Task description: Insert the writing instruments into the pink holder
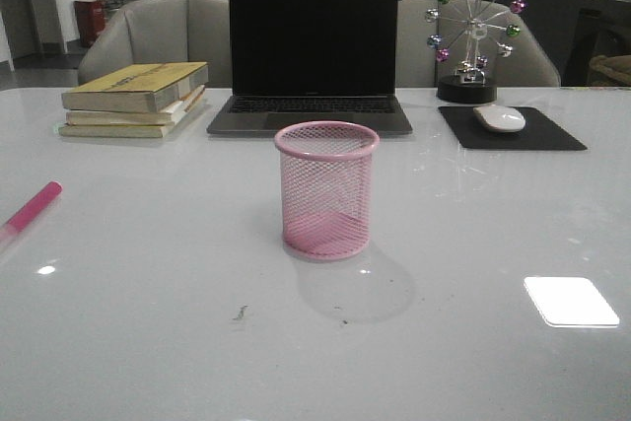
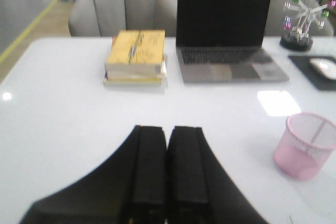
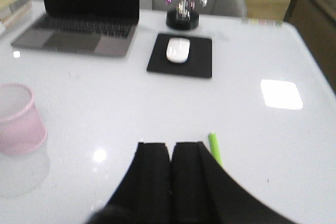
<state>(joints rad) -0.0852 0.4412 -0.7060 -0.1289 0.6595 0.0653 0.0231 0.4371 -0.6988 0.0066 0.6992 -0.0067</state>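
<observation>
The pink mesh holder stands upright and empty at the table's middle; it also shows in the left wrist view and the right wrist view. The magenta marker lies flat at the table's left edge, whitish end toward the front. The lime green marker lies on the table just beside my right gripper's fingers, partly hidden by them. My left gripper is shut with nothing in it, above bare table. My right gripper is shut and empty too. Neither gripper appears in the front view.
Behind the holder sits an open laptop. A stack of books lies back left. A black mouse pad with a white mouse and a ferris-wheel ornament stand back right. Chairs stand beyond the table.
</observation>
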